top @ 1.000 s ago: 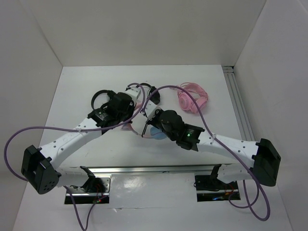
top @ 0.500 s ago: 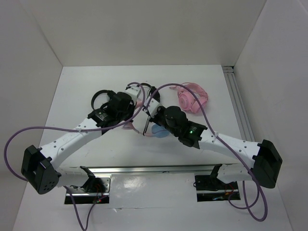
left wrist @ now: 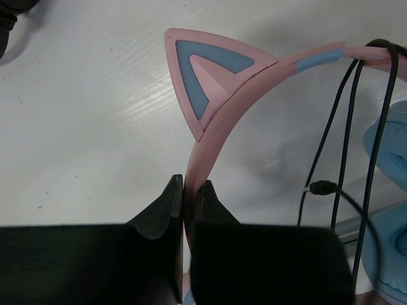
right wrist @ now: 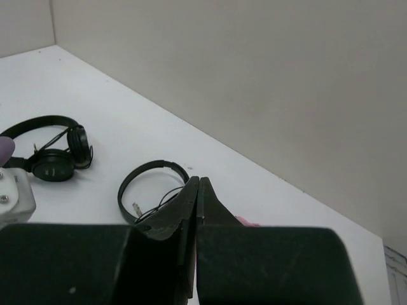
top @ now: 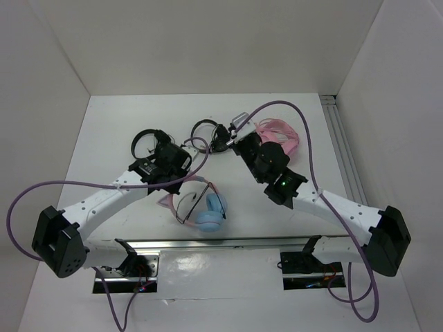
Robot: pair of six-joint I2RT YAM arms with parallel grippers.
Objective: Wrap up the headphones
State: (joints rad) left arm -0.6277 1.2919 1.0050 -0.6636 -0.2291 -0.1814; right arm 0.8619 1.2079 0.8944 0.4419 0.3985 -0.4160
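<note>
Pink headband (left wrist: pixel 222 121) plastic is what the left gripper (left wrist: pixel 189 197) is pinching, its two black fingers clamped edge-on just below the cat ear (left wrist: pixel 200 76). The headphones (top: pixel 208 216) are held up above the white table (top: pixel 124 117) near the front edge, between the two arms, with the light-blue ear cup (left wrist: pixel 388 136) off to the gripper's side. The thin black cable (left wrist: pixel 343 140) runs in two strands over the band, and its plug (left wrist: pixel 320 188) hangs loose beside the cup, so the winding looks unfinished. The right gripper (right wrist: pixel 198 184) is raised well away toward the back of the table. Its jaws are pressed together with nothing between them. It points out over the two black headphones (right wrist: pixel 57 152), with the pink headset (top: pixel 277 138) close by in the overhead view. To do this step well, the left grip should probably act as a steady anchor while the right arm comes back down and takes the cable close to the plug, not mid-strand. It should then lay each turn snugly around the band with light tension. The cat ear is a likely snag point. The loose plug could swing, and the descent needs to stay clear of the neighbouring headsets.
</note>
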